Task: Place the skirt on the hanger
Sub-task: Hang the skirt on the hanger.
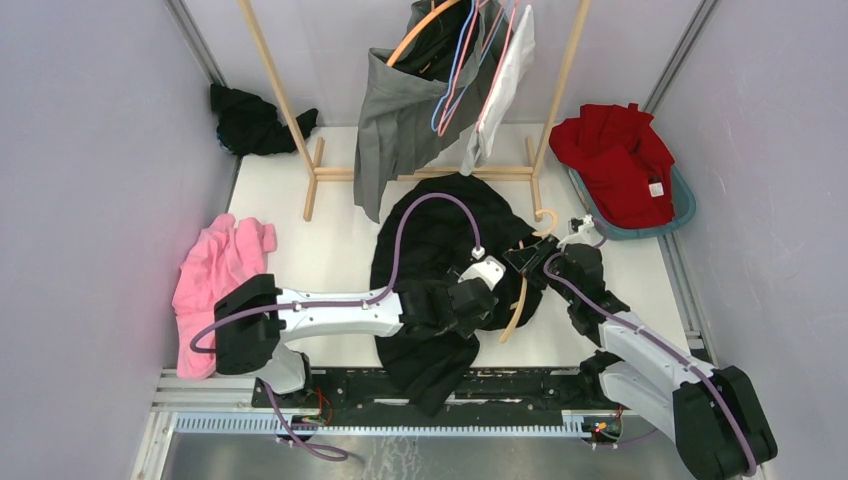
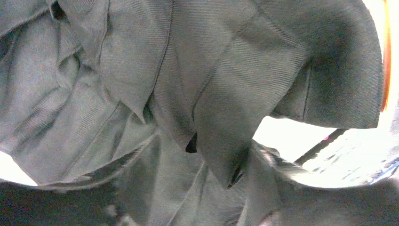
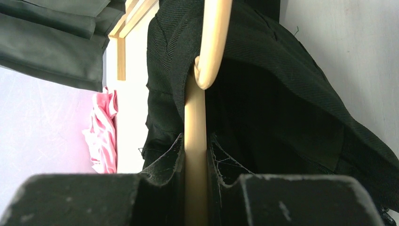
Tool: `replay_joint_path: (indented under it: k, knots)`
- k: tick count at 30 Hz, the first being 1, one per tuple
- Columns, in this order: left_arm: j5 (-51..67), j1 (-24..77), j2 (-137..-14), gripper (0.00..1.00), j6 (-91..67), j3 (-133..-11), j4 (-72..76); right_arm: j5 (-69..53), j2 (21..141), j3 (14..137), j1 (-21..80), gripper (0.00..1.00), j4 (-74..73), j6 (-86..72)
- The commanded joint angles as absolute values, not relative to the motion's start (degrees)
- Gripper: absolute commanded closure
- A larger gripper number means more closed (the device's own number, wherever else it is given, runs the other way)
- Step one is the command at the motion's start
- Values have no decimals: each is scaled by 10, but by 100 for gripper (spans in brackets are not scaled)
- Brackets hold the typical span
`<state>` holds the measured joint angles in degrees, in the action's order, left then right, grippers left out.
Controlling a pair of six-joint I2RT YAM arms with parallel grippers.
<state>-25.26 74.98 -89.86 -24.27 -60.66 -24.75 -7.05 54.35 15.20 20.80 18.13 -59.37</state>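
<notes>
Right wrist view gives the clearest news: the right fingers (image 3: 165,164) are clamped tight on the wooden hanger (image 3: 195,122), its bar squeezed between them, with the black skirt (image 3: 282,94) draped around one shoulder end. Top external view adds what that close-up can't: the skirt lies heaped mid-frame on the white surface (image 1: 330,250), the hanger runs along its right edge, and the left fingers (image 1: 472,297) are sunk into the cloth. Left wrist view is nothing but folds of fabric, so I can't tell whether those fingers are pinching anything. The risk, I'd say, is that the hanger end snags a fold instead of entering the waistband, or that slack cloth slides off because the left side has too little hold.
</notes>
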Motion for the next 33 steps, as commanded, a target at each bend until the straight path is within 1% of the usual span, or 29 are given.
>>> replay_joint_path:
  k: [1, 2, 4, 5, 6, 10, 14, 21, 26, 33]
  knots:
    - [-254, 749, -905, 46, -203, -632, -205, -88, 531, 187, 201, 99, 227, -611]
    - [-248, 747, -909, 53, -202, -635, -205, -90, 532, 187, 201, 99, 227, -613]
    - [-233, 744, -914, 73, -199, -637, -202, -95, 533, 188, 198, 99, 233, -618]
    - [-227, 743, -916, 86, -199, -637, -199, -98, 536, 190, 197, 99, 234, -620]
    - [-224, 742, -917, 95, -199, -637, -198, -100, 538, 191, 197, 99, 238, -624]
    - [-206, 740, -902, 97, -204, -621, -188, -107, 546, 197, 192, 99, 243, -636]
    - [-188, 740, -857, 97, -214, -575, -168, -103, 551, 200, 182, 99, 246, -658]
    - [-204, 737, -819, 97, -229, -526, -174, -134, 585, 206, 161, 99, 294, -696]
    - [-199, 737, -776, 97, -238, -492, -159, -132, 601, 195, 147, 99, 325, -716]
    - [-194, 738, -751, 97, -245, -474, -158, -110, 637, 189, 138, 99, 357, -757]
